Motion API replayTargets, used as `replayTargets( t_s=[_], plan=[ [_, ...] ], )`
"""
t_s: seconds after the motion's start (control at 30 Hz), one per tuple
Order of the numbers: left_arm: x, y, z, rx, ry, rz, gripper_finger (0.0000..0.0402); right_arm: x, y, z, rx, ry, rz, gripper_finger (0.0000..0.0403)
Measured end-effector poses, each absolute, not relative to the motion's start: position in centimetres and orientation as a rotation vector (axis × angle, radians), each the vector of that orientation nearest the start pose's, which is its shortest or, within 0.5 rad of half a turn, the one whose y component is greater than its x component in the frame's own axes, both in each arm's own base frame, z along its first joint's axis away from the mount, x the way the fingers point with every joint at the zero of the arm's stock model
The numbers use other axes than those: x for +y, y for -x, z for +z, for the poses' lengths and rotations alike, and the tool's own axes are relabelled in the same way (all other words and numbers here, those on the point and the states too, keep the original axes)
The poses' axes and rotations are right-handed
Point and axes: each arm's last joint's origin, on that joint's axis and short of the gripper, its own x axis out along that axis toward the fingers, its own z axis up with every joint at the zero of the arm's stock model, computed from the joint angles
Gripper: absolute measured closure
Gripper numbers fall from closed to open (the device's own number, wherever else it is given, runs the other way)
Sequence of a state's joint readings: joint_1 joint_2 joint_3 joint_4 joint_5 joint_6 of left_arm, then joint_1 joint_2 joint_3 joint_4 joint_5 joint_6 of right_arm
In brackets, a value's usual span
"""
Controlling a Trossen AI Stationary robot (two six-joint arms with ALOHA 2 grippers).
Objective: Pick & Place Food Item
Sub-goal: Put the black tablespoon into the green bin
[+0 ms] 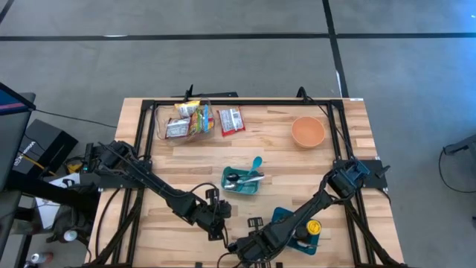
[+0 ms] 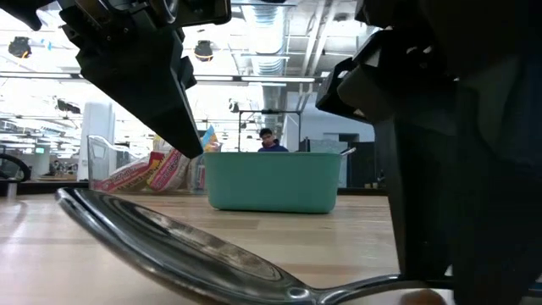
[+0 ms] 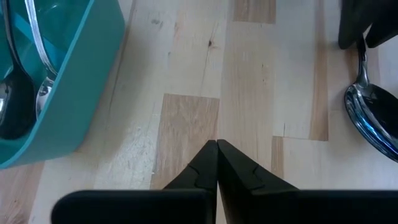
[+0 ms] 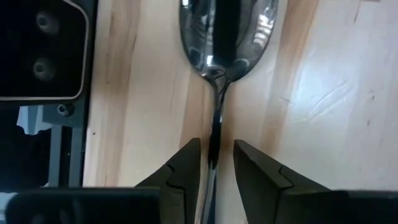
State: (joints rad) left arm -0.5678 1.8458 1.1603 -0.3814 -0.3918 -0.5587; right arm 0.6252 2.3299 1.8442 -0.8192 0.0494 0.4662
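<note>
Nearest the front edge of the table point(image 1: 342, 134), my right gripper point(image 4: 215, 155) sits low over the wood with its fingers narrowed on the thin handle of a metal spoon point(image 4: 227, 37); the handle runs between the two tips and the bowl lies flat on the boards ahead of them. In the low view that spoon's bowl point(image 2: 169, 241) fills the foreground.

Just beside it, my left gripper point(image 3: 216, 152) hangs over bare wood, fingertips pressed together, holding nothing. From its wrist view I see the spoon bowl point(image 3: 373, 121) off to one side and the teal bin point(image 3: 74, 93) on the other.

Mid-table, the teal bin point(image 1: 242, 182) holds dark utensils and a teal spoon point(image 1: 256, 164) leaning over its rim.

Farther back, an orange bowl point(image 1: 308, 132) stands toward the right. The food items, snack packets point(image 1: 186, 119), sit in a clear container at back left, with one red packet point(image 1: 231, 121) lying just beside it on the wood.
</note>
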Motion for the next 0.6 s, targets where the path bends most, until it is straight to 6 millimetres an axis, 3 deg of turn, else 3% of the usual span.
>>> replayTargets(
  t_s=[0.6],
  plan=[
    [-18.69,-31.37,16.62,0.942,0.021,0.11,0.0402,27.5,-38.33,13.19,1.326,0.072,0.162,0.0324]
  ],
)
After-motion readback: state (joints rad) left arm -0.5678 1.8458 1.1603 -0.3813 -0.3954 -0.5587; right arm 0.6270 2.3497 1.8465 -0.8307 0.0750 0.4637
